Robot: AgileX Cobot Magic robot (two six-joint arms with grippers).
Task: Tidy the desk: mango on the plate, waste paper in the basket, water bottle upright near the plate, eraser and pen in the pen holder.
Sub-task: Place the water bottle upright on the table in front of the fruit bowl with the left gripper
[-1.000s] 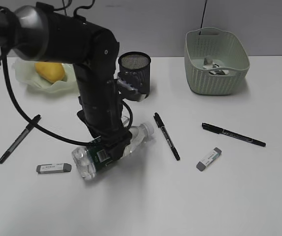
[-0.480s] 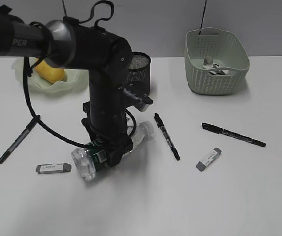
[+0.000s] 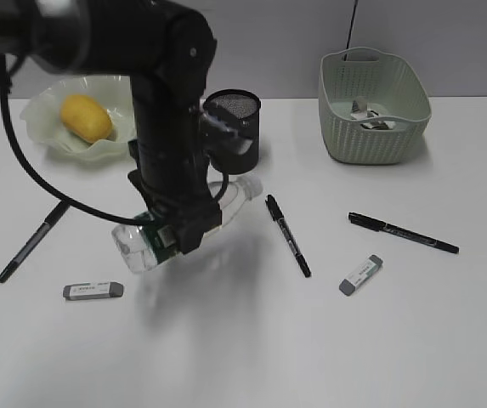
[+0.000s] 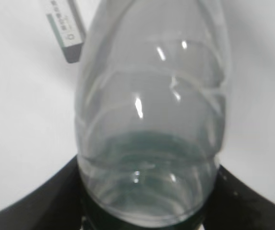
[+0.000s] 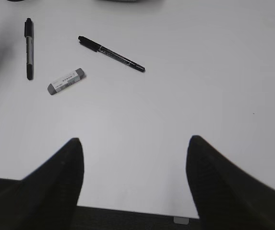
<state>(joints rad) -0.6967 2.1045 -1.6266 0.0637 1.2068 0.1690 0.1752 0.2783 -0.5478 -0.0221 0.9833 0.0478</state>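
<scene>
My left gripper (image 3: 180,228) is shut on the water bottle (image 3: 134,243), a clear bottle with a dark green label, and holds it tilted just above the desk (image 3: 251,340), cap end toward the pen holder (image 3: 235,126). Seen from the left wrist, the bottle (image 4: 149,143) fills the picture between the dark fingers (image 4: 36,208). The mango (image 3: 86,117) lies in the plate (image 3: 37,119). Waste paper (image 3: 370,116) sits in the basket (image 3: 375,136). Pens (image 3: 29,242) (image 3: 287,235) (image 3: 403,232) and erasers (image 3: 93,291) (image 3: 360,274) lie on the desk. My right gripper (image 5: 135,153) hangs open over bare desk.
The right wrist view shows two pens (image 5: 28,48) (image 5: 111,53) and an eraser (image 5: 66,80) ahead of the open fingers. An eraser (image 4: 65,28) lies to the left of the bottle in the left wrist view. The left arm partly hides the pen holder.
The left gripper has closed on the bottle and lifted it off the desk, up and slightly left. The plate and mango are uncovered again. The right arm has not moved.
</scene>
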